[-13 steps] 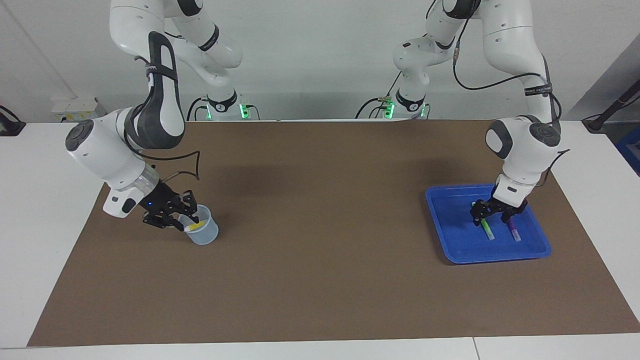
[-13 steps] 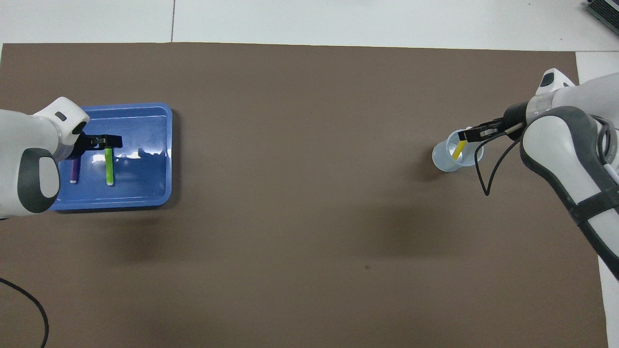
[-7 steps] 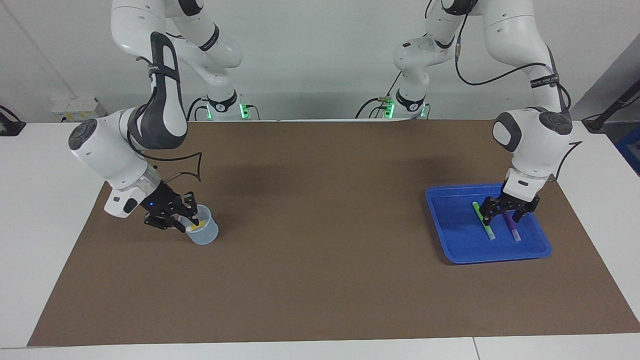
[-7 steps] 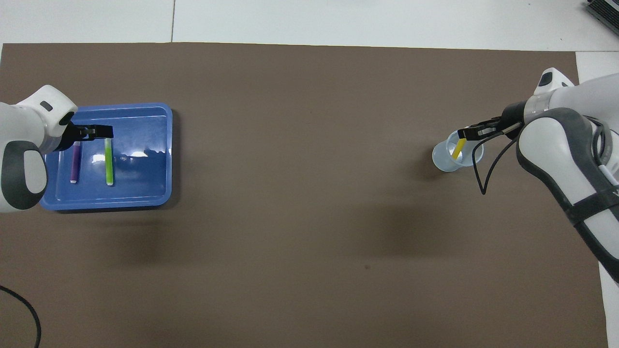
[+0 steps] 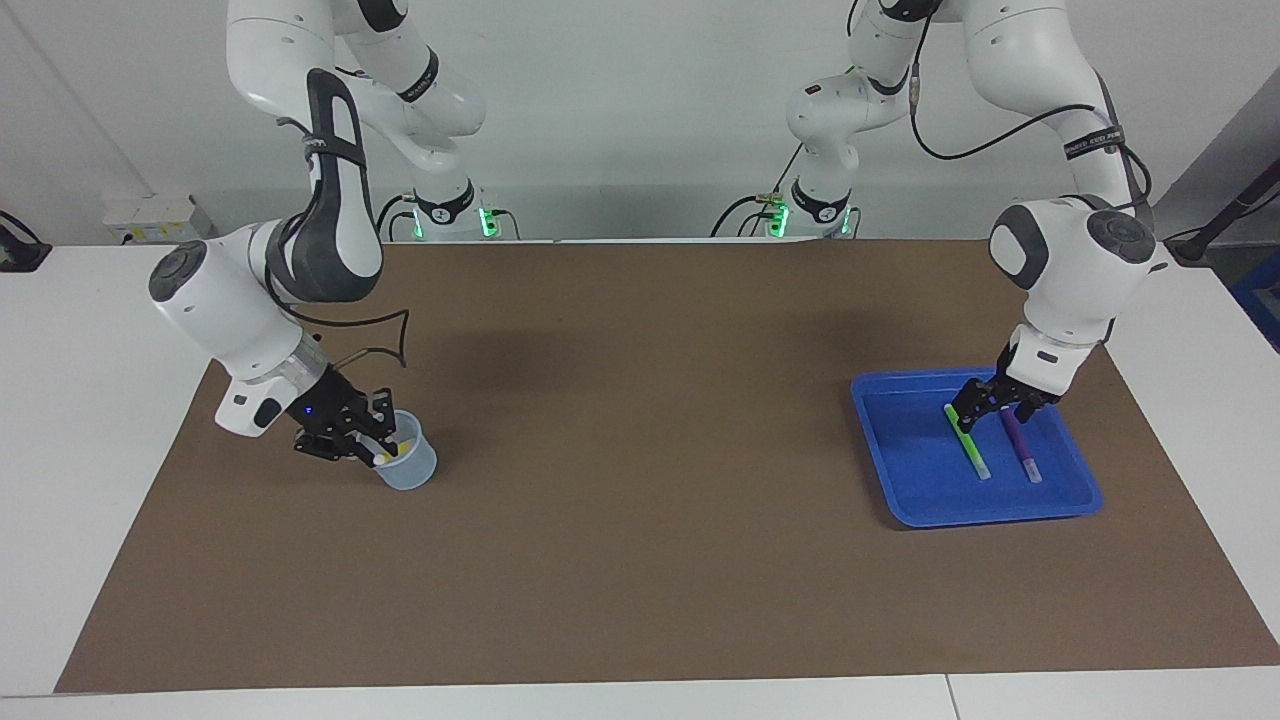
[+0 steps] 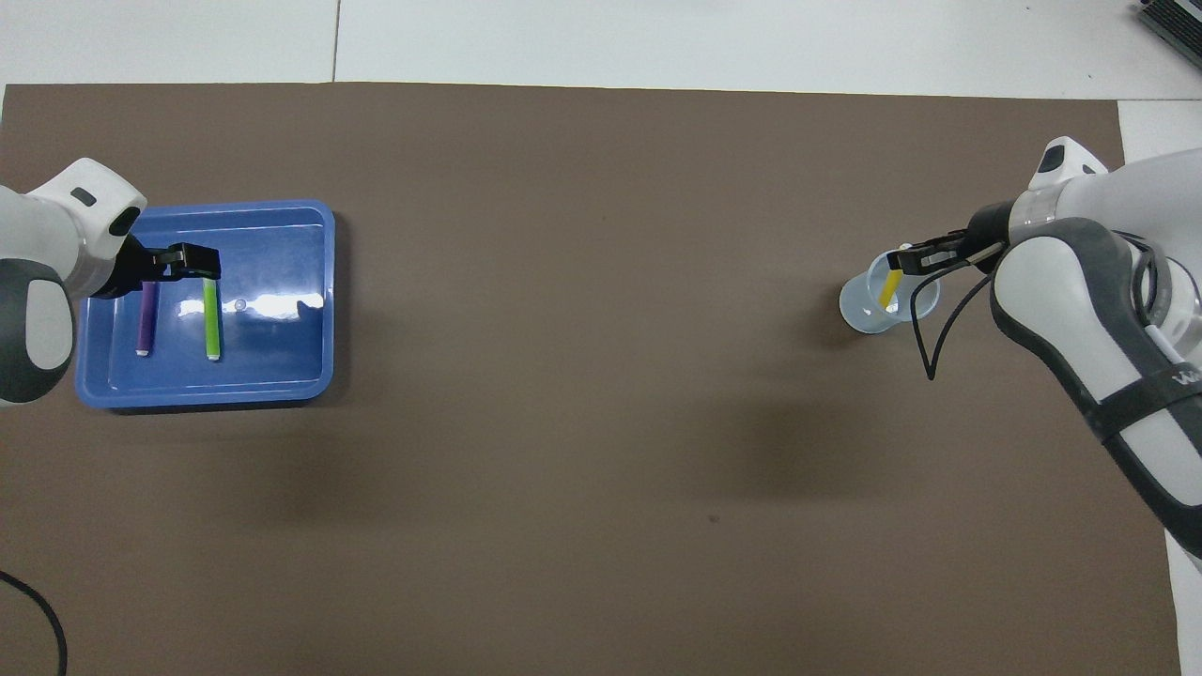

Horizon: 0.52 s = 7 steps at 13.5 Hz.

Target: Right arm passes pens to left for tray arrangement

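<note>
The yellow pen (image 6: pixel 888 290) stands tilted in the translucent cup (image 5: pixel 407 467) at the right arm's end of the table, whitish end uppermost. The right gripper (image 5: pixel 372 450) is at the cup's rim, its fingers closing around the pen's top; a firm grip cannot be confirmed.

The green pen (image 5: pixel 966 442) and purple pen (image 5: pixel 1021 447) lie parallel in the blue tray (image 5: pixel 905 488), long axes running toward and away from the robots. The left gripper (image 5: pixel 985 408) hovers over them, fingers spread, holding nothing.

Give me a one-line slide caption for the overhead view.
Right gripper at the yellow pen in the cup; left gripper over the tray.
</note>
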Tool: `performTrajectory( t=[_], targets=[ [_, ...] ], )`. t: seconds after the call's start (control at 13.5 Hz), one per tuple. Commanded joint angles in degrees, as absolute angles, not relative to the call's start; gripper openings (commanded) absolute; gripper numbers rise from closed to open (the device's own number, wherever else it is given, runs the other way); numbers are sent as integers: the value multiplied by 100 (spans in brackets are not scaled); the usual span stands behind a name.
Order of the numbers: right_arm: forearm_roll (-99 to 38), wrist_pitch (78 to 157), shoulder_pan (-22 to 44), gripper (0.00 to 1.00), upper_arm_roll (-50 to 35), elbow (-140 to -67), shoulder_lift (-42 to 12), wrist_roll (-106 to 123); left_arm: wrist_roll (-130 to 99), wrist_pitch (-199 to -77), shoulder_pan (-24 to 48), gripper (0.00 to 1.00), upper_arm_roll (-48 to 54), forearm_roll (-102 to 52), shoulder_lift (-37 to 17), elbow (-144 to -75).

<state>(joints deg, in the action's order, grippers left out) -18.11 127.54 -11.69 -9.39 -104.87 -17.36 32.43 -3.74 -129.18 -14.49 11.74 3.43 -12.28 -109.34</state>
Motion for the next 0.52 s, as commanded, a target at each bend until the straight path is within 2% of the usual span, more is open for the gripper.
performTrajectory(
  t=[0.0,0.3,0.44],
  targets=[
    [-1705,12928,-1187,32,-958,-10652,-1661,3366,-632,-12481,-1336,100,1142,404,-1169,-10697],
    [-1635,12973,-1187,28,-958,-10652,-1661,3357,-747,-12165,-1266,100,1143,54,-1020,-10670],
    [-1626,12973,-1187,22,-958,-10652,-1670,3357,-852,-11798,-1266,100,1169,-498,-976,-10530]
  ],
)
